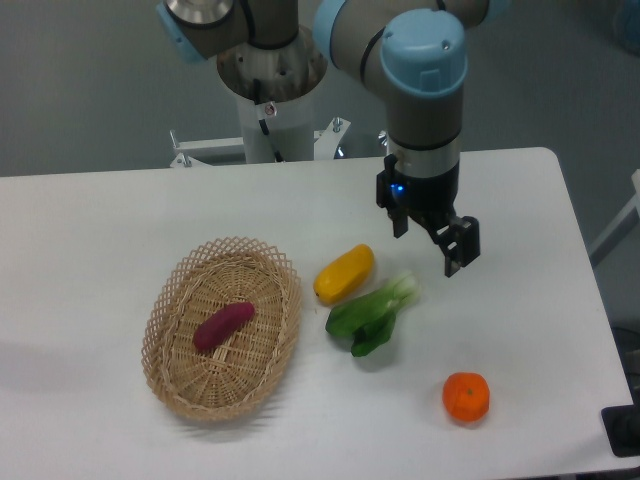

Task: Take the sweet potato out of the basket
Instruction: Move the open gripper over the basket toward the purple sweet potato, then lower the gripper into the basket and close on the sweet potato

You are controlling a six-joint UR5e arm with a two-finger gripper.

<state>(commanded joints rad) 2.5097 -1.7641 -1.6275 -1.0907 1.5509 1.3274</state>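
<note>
Jaws [431,243] spread wide, empty, above the table [100,220].

Soft, even overhead light falls on my white table [120,220], bright enough to wash its surface nearly featureless, and a broad glossy highlight sits on the pale blue cap of my wrist joint [424,50]. Shadows are faint and short: a thin dark rim hugs the lower edge of the basket [165,385], a small smudge lies under the orange fruit [466,396], and my gripper [432,238] reads as a dark, low-detail shape. The whole frame is slightly soft and grainy, the basket weave blurring together and the grey background behind me dim and flat.
</note>
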